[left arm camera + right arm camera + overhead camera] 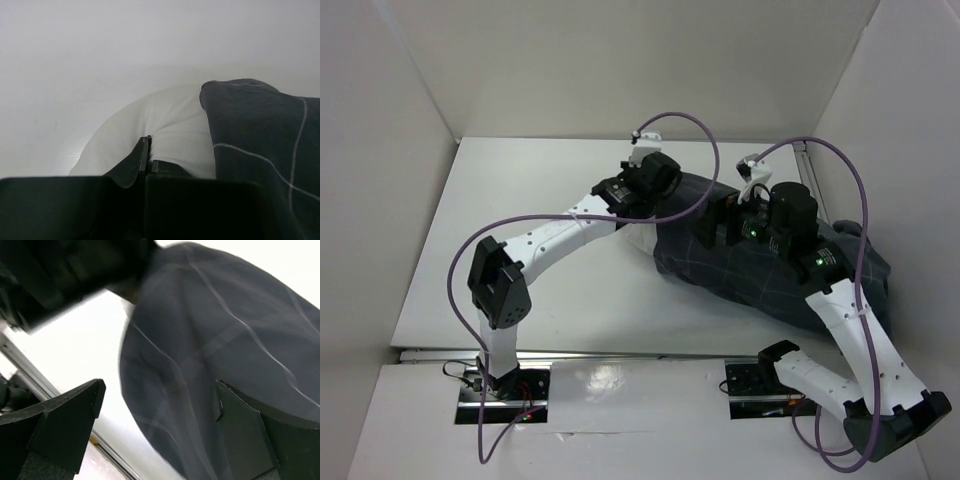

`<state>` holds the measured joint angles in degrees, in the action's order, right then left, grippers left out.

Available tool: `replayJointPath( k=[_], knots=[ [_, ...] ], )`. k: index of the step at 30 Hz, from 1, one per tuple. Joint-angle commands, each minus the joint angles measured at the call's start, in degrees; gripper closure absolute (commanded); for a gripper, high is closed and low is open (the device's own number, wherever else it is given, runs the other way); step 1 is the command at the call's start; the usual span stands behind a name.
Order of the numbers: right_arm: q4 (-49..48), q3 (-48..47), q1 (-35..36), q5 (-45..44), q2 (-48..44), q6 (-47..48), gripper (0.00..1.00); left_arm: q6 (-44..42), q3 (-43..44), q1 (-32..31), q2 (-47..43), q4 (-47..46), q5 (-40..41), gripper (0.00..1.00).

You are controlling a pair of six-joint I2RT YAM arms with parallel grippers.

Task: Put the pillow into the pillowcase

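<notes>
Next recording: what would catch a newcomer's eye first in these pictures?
The dark checked pillowcase dominates, a bulging mass on the right half of the table, with both arms reaching to it. At its left end a white bulge of pillow sticks out of the opening, pinched in the shut left claw. The right claw hangs open over the pillowcase, and its view is blurred.

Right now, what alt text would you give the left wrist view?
The left claw is shut on a fold of the white pillow. The rest of the pillow disappears on the right into the dark grey pillowcase with its thin pale grid lines.
</notes>
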<state>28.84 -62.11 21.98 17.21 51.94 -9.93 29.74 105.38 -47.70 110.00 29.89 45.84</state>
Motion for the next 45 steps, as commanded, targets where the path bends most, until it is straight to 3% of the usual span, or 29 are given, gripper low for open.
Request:
replayJointPath(
  k=[1, 7, 10, 14, 19, 26, 31, 33, 38, 41, 43, 45],
  knots=[
    [4.28, -3.02, 0.35, -3.43, 0.09, 1.58, 0.0, 3.57, -4.21, 5.77, -5.04, 2.63, 1.8, 1.0],
    [5.53, -3.11, 0.87, 0.81, 5.96, 6.59, 0.0, 4.8, -7.74, 12.19, -7.6, 3.77, -0.32, 1.0],
    [5.53, -3.11, 1.4, -1.66, 15.44, 7.55, 0.0, 6.12, -7.74, 12.19, -8.3, 6.58, 1.79, 1.0],
    [-2.01, -4.77, 1.4, -0.86, 30.45, 8.88, 0.0, 7.79, -10.72, 12.19, -11.02, 9.3, 1.79, 1.0],
    [-4.22, -11.36, 1.4, -9.98, 38.41, 5.9, 0.0, 8.15, -14.85, 10.44, -17.79, 9.31, 1.26, 1.0],
    [-11.96, -8.04, -3.69, -18.24, 28.58, 2.81, 0.0, 3.15, -17.23, 2.8, -24.39, 4.83, -2.77, 1.0],
    [-1.09, -6.89, -3.17, -22.57, 18.39, -0.25, 0.0, -0.99, -11.88, -3.8, -21.75, 3.6, -1.47, 1.0],
    [5.05, -5.5, -1.6, -18.99, 14.87, -2.8, 0.0, -3.18, -8.54, -4.42, -19.48, 3.07, -0.93, 1.0],
    [9.65, 0.22, 2.01, -7.29, 3.79, -2.81, 0.0, -4.42, -2.91, -6.35, -16.04, 3.07, -0.41, 1.0],
    [11.67, 4.44, 3.16, -10.44, 1.59, -7.63, 0.08, -5.04, -1.41, -6.97, -15.42, 2.37, -0.41, 1.0],
    [9.42, 7.59, 3.68, -6.78, 0.88, -8.87, 0.18, -5.57, 0.61, -7.49, -14.9, 2.37, -1.02, 1.0],
    [7.12, 9.28, 4.56, -4.56, 0.88, -10.19, 0.18, -6.09, 1.75, -8.2, -14.38, 2.37, -1.02, 1.0]
  ],
)
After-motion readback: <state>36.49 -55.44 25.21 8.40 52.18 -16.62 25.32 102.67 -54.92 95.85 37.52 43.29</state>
